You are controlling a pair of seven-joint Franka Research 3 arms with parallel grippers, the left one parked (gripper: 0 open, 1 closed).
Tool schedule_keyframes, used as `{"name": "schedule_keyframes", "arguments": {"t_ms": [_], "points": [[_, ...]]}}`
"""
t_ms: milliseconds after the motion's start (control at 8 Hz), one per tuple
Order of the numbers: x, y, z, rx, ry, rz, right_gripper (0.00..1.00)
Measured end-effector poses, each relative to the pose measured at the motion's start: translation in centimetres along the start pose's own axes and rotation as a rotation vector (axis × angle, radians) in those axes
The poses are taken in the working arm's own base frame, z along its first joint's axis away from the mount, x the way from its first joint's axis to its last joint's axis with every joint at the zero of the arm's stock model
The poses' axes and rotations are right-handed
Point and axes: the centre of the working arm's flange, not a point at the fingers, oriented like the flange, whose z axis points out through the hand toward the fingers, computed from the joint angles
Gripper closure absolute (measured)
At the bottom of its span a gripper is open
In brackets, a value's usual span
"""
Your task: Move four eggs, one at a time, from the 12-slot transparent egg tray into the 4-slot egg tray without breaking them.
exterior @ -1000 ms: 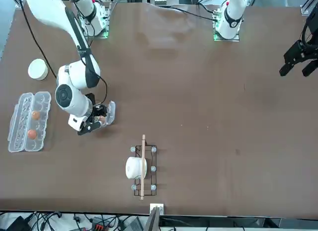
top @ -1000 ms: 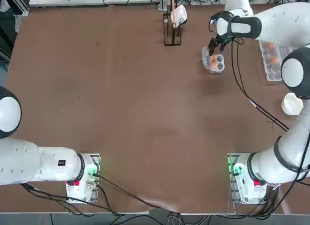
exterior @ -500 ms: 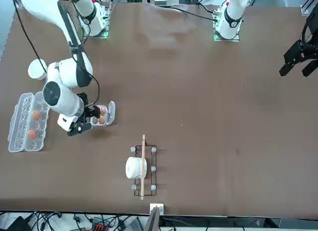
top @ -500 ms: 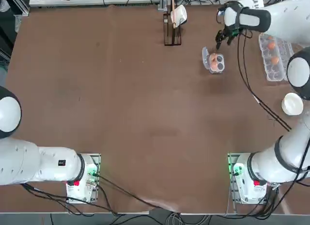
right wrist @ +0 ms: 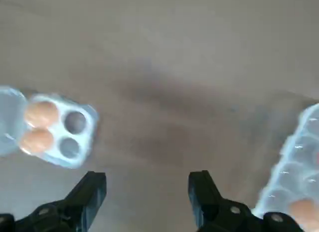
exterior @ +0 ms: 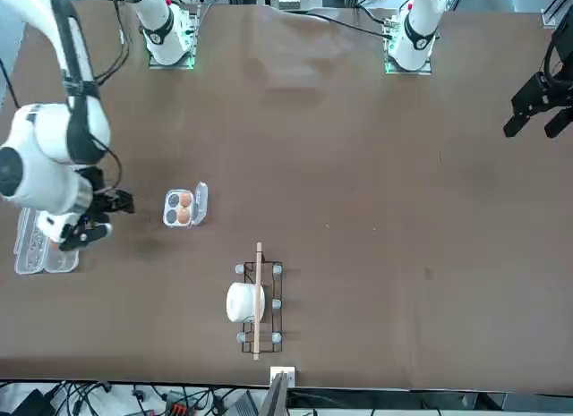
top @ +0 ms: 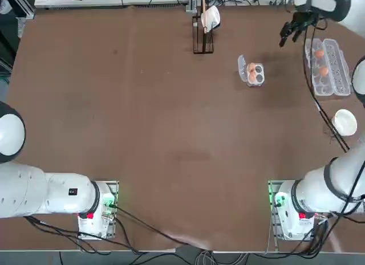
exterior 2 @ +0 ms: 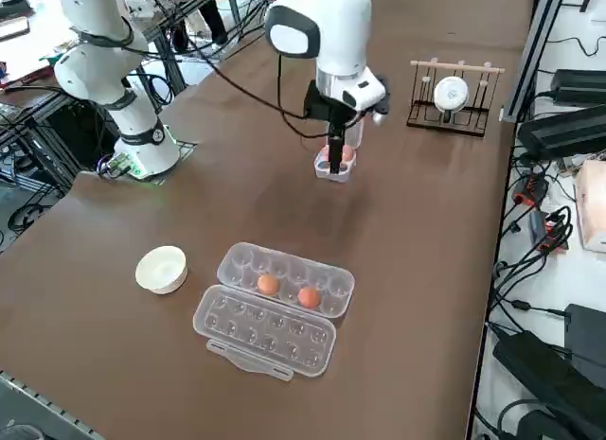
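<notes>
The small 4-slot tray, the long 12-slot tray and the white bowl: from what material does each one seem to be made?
The 4-slot egg tray: probably thin clear plastic; the table shows through its empty cups.
The 12-slot transparent egg tray: likely the same glossy moulded plastic, with see-through cups and lid.
The white bowl: opaque and smooth; ceramic or plastic, I cannot tell which.

Two eggs in 4-slot egg tray, two eggs in 12-slot transparent egg tray

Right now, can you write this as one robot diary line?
right gripper: open, empty, between trays | 4-slot egg tray: two eggs | 12-slot transparent egg tray: two eggs
</notes>
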Motion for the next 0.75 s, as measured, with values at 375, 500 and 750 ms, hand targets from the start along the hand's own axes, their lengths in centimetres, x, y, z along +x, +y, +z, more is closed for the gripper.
{"name": "schedule_keyframes", "arguments": {"t_ms": [375, 500, 750], "points": [[-3.8, 8.0, 1.0, 0.009, 0.007, -0.249, 0.0], [-4.9, 10.2, 1.2, -0.002, 0.025, -0.35, 0.0], [-7.5, 15.5, 3.3, -0.021, 0.049, -0.549, 0.0]]}}
